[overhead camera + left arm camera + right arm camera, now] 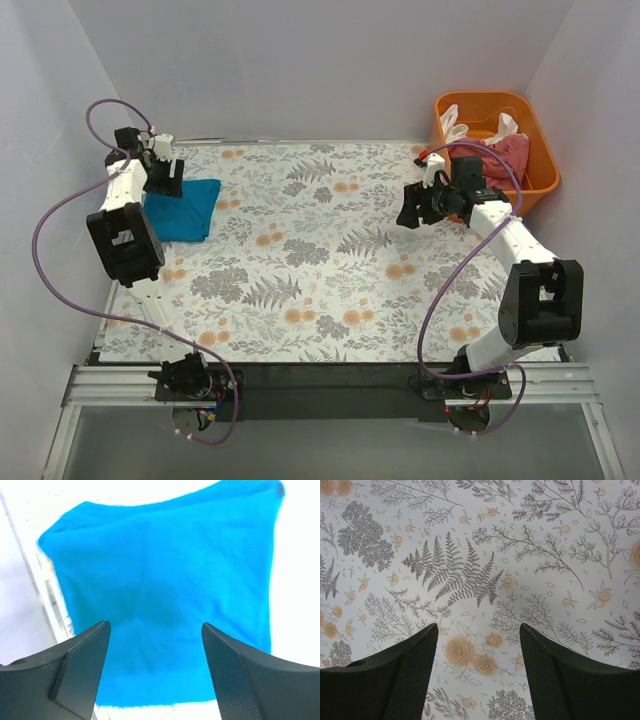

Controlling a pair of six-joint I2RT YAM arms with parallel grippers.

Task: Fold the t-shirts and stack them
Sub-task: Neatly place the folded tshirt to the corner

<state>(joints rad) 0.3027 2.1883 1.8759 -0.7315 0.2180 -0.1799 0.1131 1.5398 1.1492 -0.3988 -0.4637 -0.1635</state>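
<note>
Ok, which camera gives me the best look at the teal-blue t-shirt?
Left wrist: the teal-blue t-shirt fills the frame, folded, most edges visible. Top external shows it small at the far left of the floral table cover, partly covered by the left gripper. Right wrist shows only that cover.

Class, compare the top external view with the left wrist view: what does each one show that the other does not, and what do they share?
Only the top external view shows the orange tub at the far right holding the pink-red t-shirt and the cream-white t-shirt, plus the right gripper over the floral table cover. Only the left wrist view shows the left fingers close up, their textured inner faces apart with nothing between them. Both show the folded teal-blue t-shirt with the left gripper over it.
</note>
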